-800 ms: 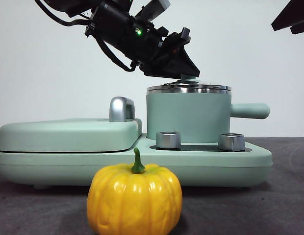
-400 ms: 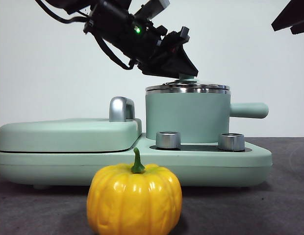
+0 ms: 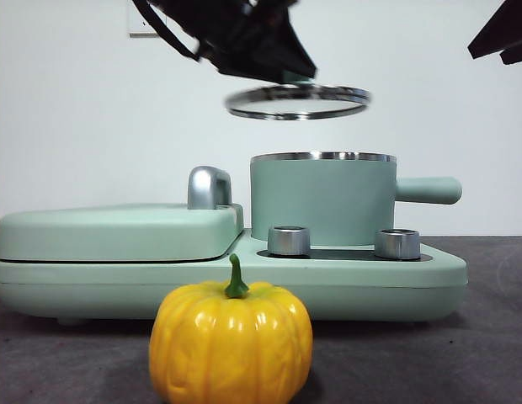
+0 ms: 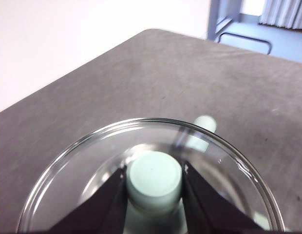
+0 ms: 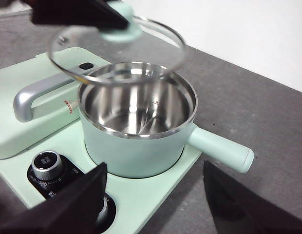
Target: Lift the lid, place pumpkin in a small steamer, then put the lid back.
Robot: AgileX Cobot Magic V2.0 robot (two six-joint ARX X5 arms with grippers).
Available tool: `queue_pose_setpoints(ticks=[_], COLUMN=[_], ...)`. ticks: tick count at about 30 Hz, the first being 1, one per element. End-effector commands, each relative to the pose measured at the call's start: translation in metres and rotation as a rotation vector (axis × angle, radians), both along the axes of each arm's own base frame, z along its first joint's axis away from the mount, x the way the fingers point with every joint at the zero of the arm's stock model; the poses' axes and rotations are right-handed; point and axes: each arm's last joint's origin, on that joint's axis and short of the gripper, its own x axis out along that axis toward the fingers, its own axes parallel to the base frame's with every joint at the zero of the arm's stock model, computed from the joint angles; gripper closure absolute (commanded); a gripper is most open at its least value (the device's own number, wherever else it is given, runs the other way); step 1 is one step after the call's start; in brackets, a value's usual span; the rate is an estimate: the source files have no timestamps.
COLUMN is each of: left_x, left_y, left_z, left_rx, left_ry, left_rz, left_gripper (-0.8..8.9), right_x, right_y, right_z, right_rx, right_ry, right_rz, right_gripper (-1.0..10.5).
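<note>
The glass lid (image 3: 297, 101) with its steel rim hangs in the air above the small steamer (image 3: 322, 199), lifted clear of the rim. My left gripper (image 4: 154, 181) is shut on the lid's mint-green knob (image 4: 155, 179); in the front view it is the dark arm (image 3: 244, 38) at the top. The steamer (image 5: 136, 129) stands uncovered, its steel inside bare, the lid (image 5: 117, 51) hovering over it. The yellow-orange pumpkin (image 3: 231, 341) sits on the table at the front, ahead of the appliance. My right gripper (image 5: 153, 195) is open, back from the pot.
The steamer sits on a mint-green appliance base (image 3: 354, 278) with two steel knobs (image 3: 289, 240). A flat mint-green cover (image 3: 118, 231) with a chrome handle (image 3: 209, 187) takes up the base's left part. The pot's side handle (image 3: 429, 190) points right. The right arm's tip (image 3: 501, 34) shows top right.
The left gripper has risen and shifted a little left, lifting the lid off the steamer's rim. The pot now stands uncovered. The pumpkin has not moved.
</note>
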Motion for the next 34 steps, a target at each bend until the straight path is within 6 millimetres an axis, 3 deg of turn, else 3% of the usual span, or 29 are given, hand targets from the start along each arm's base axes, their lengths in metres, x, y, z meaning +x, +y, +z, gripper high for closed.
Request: queue_pose_setpoints(ticks=[1,9,15,24,29,34], left_x=[-0.007,-0.029,-0.042,-0.073,-0.096,-0.112], left_y=[0.008,0.053,0.092,0.143,0.158,0.167], left_z=[0.024,0.056,0.062,0.044,0.033,0.035], left_rx=[-0.024,-0.017,0.025,-0.018,-0.028,-0.028], left_ry=[-0.031,0.004,0.077,0.132,0.129,0.115], left_rz=[0.013,0.095,0.193,0.370,0.467,0.521], left_gripper=[8.05,8.03,8.01,8.01,8.02,8.02], right_x=[0.001,-0.002,-0.009,-0.010,-0.009,-0.010], right_y=[0.001,0.006,0.017,0.047,0.070,0.097], right_z=[0.006,0.002,-0.004,-0.015,-0.028,-0.040], right_rx=[0.017,0.001,-0.063,-0.104,-0.164,-0.213], right_ry=[-0.009,0.024,0.053,0.125,0.193,0.225], right_rz=[-0.001,0.039,0.149,0.335,0.428,0.525], right_gripper=[6.3,6.3,6.2,6.3,6.3,6.1])
